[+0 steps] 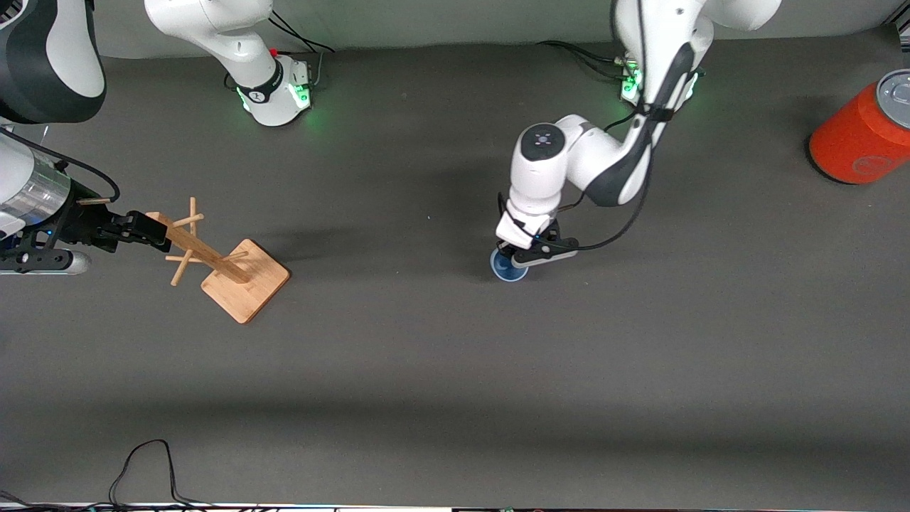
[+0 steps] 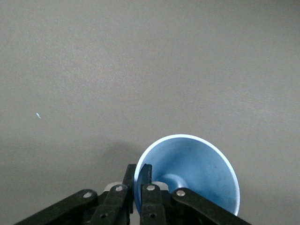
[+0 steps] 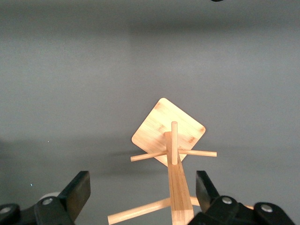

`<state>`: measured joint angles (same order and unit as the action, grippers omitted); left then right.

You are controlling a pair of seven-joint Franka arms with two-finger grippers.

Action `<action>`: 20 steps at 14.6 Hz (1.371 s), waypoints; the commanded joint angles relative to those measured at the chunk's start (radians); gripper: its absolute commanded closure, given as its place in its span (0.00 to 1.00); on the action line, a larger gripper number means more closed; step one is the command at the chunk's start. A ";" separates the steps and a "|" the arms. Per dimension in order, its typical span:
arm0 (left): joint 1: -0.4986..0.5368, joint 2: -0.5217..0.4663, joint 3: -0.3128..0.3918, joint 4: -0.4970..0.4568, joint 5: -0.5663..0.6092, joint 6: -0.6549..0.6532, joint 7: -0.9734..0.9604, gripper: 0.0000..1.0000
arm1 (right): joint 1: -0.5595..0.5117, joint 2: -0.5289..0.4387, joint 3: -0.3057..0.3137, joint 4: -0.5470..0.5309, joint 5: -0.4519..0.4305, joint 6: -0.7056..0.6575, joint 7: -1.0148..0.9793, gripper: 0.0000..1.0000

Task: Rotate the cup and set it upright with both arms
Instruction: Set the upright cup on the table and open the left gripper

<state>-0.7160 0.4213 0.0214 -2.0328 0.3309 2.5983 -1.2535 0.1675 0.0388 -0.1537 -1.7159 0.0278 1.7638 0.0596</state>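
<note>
We've got the left gripper (image 2: 139, 180) pinching the rim of the small light-blue matte cup (image 1: 508, 268), upright on the grey surface (image 1: 455, 370); release straight up, w/o tipping. Right gripper (image 1: 153, 229), jaws wide apart, straddles the wooden peg rack (image 1: 227, 274), not gripping.

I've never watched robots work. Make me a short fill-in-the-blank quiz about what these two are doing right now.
1. The left gripper is shut on the rim of the ____.
2. The cup is coloured light ____.
3. The right gripper is open around the post of a ____ rack.
4. The orange-red can stands at the ____ arm's end of the table.

Missing words: cup; blue; wooden; left
</note>
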 commanded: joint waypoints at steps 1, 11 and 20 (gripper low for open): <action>-0.016 0.027 0.015 0.003 0.176 0.011 -0.208 1.00 | 0.007 -0.010 -0.007 0.001 -0.008 -0.001 -0.017 0.00; -0.028 0.021 0.008 0.008 0.201 -0.007 -0.245 0.00 | 0.007 0.007 -0.006 0.045 -0.009 -0.003 -0.009 0.00; -0.005 -0.055 -0.041 0.075 0.160 -0.206 -0.180 0.00 | 0.006 0.004 -0.006 0.078 -0.008 -0.056 -0.007 0.00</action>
<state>-0.7296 0.4089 -0.0034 -1.9794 0.5036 2.4737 -1.4657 0.1677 0.0387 -0.1537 -1.6651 0.0278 1.7337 0.0596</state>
